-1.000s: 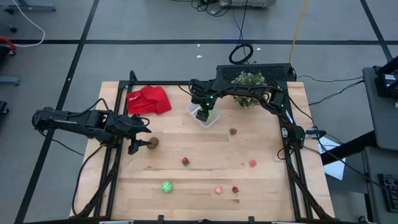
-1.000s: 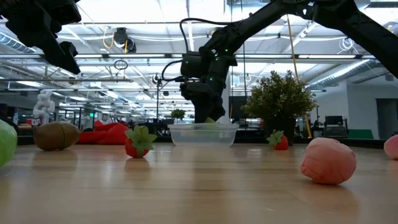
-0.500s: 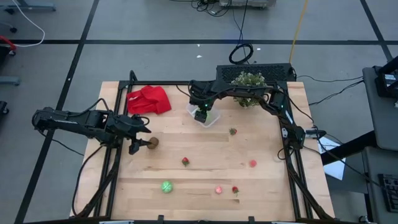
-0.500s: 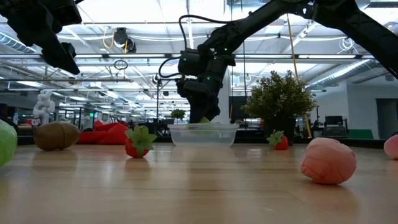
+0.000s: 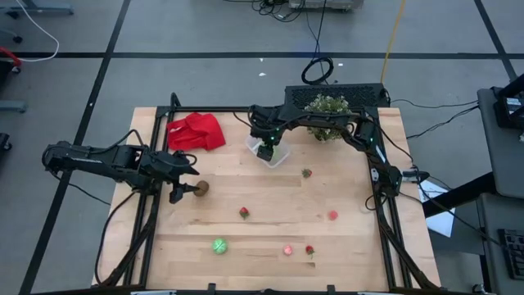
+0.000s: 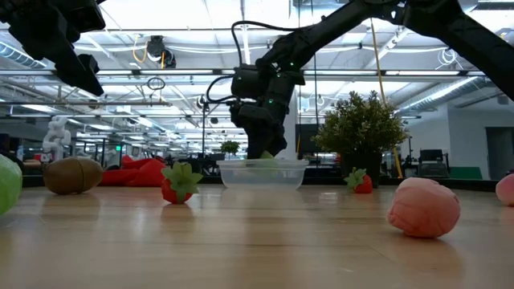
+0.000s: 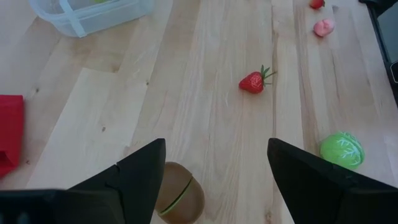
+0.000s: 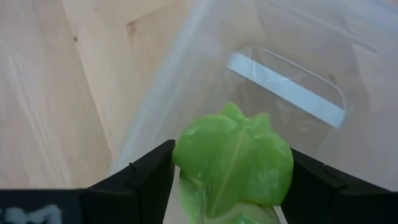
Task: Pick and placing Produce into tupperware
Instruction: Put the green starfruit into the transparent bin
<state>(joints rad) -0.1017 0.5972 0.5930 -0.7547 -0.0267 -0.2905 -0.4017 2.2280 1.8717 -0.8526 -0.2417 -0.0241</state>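
R gripper (image 8: 230, 186), clamped on the green produce (image 8: 233, 162), is over the tupperware (image 5: 270, 152) w/o letting go, so drop's still pending; L gripper (image 7: 214, 180) gapes above the brown kiwi (image 7: 179, 200).

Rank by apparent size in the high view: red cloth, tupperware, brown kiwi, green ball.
1. red cloth
2. tupperware, partly covered by the right gripper, so only roughly comparable
3. brown kiwi and green ball: look alike, not ranked
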